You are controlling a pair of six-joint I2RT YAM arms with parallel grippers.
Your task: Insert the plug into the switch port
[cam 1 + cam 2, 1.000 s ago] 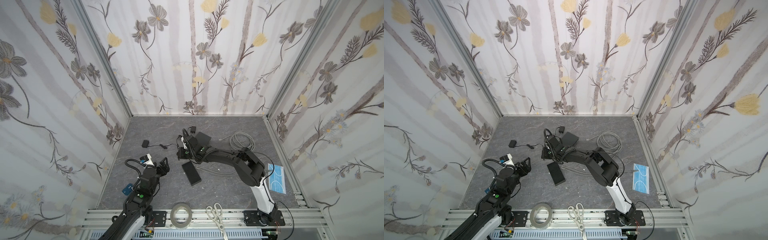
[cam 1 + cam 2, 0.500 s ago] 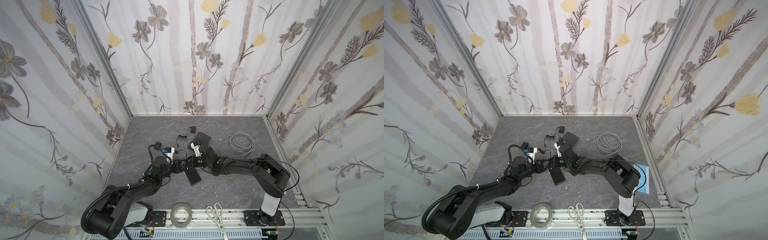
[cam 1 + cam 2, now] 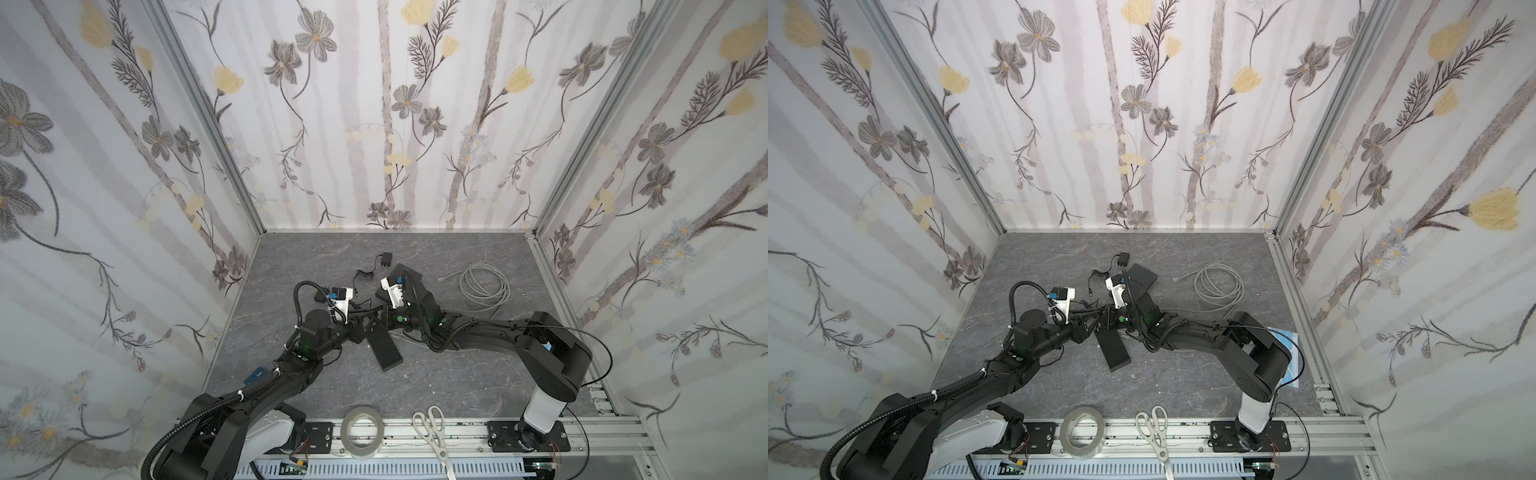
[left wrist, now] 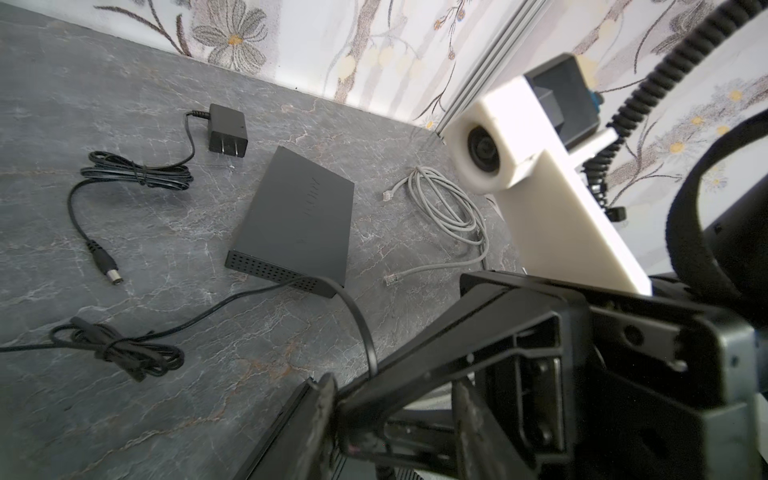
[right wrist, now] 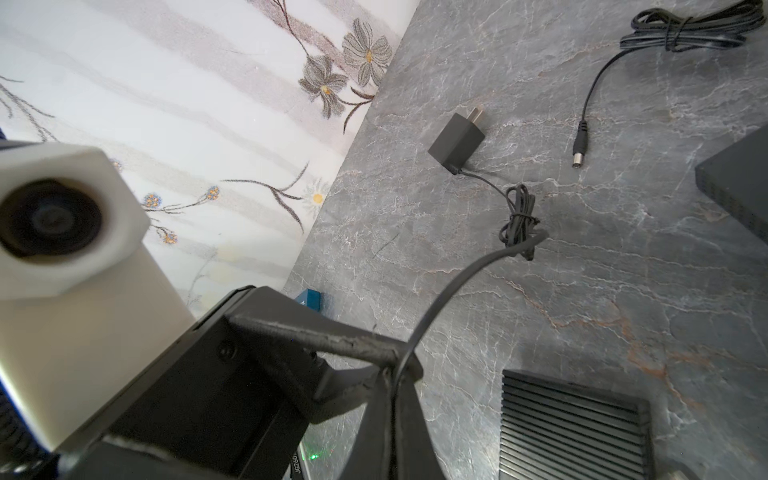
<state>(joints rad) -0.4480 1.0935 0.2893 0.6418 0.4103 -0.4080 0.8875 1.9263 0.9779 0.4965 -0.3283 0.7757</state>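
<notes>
Plug cord (image 5: 465,272) is pinched tight in the right gripper (image 5: 392,370), right at the back end of the switch (image 3: 386,349) lying mid-table (plug tip itself is hidden from every view). Left gripper (image 3: 363,328) crowds the same spot, maybe touching the cord; honestly can't tell if it's clamped or loose.

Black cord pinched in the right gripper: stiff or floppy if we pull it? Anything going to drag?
Probably floppy: the black cord bends in a loose arc from the right gripper to its tied bundle. Likely light, being thin. Pulling may drag the bundle and adapter across the table.
</notes>
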